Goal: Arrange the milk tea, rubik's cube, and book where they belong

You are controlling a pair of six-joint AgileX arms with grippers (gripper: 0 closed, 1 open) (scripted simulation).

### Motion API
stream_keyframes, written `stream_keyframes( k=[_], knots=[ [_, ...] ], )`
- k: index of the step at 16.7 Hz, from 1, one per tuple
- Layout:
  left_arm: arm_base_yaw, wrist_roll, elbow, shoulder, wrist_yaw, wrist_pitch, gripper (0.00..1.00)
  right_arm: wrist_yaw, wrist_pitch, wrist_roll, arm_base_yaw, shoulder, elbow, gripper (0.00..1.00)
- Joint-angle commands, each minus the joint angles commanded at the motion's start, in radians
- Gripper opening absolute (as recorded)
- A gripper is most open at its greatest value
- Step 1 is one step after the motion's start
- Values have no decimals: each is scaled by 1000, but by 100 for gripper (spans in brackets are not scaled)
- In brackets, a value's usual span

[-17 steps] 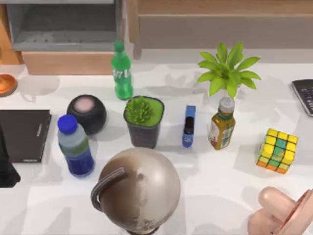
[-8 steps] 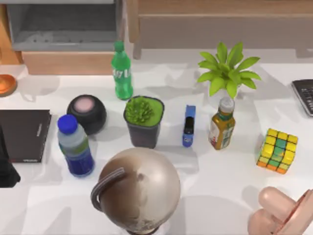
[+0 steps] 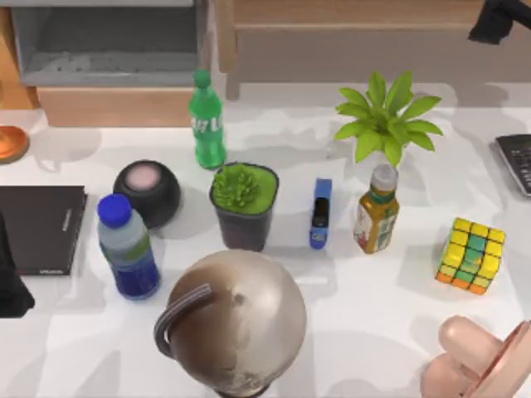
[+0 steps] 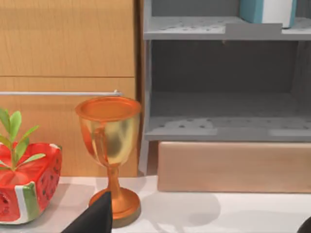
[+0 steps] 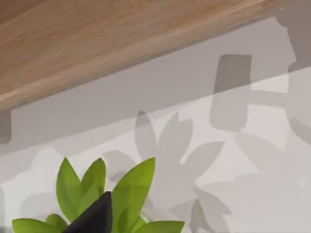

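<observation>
A dark piece of my right arm (image 3: 500,21) has come into the top view at the far right corner, over the wooden shelf unit (image 3: 348,33); half a second ago that corner was bare, and nothing on the tabletop (image 3: 373,315) has moved. I take it the right arm is swinging out toward the rubik's cube (image 3: 471,255), the task thing nearest that side, though that is only a judgement.

The rubik's cube stands untouched to the right of the tea bottle (image 3: 377,209), well apart from it. That amber, white-capped bottle is probably the milk tea; its label is too small to read. It stands just in front of the leafy plant (image 3: 387,121). The book (image 4: 267,10) stands on the upper grey shelf in the left wrist view, cut off by the frame, so it looks already put away.

My left arm (image 3: 10,286) rests at the tabletop's left edge, beside the thin black book (image 3: 41,228). Each wrist view catches just one dark fingertip, so I cannot tell whether either arm's fingers are spread or clenched. The right wrist view faces the leafy plant and the shelf unit's underside.
</observation>
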Motion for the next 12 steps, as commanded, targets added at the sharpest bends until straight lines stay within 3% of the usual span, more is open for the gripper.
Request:
stream_keyframes(
  k=[6,12],
  knots=[
    [0,0,0,0,0,0,100,148,-453,176,172,2,-12,100],
    [0,0,0,0,0,0,100,238,-648,233,252,21,-45,100]
  ],
)
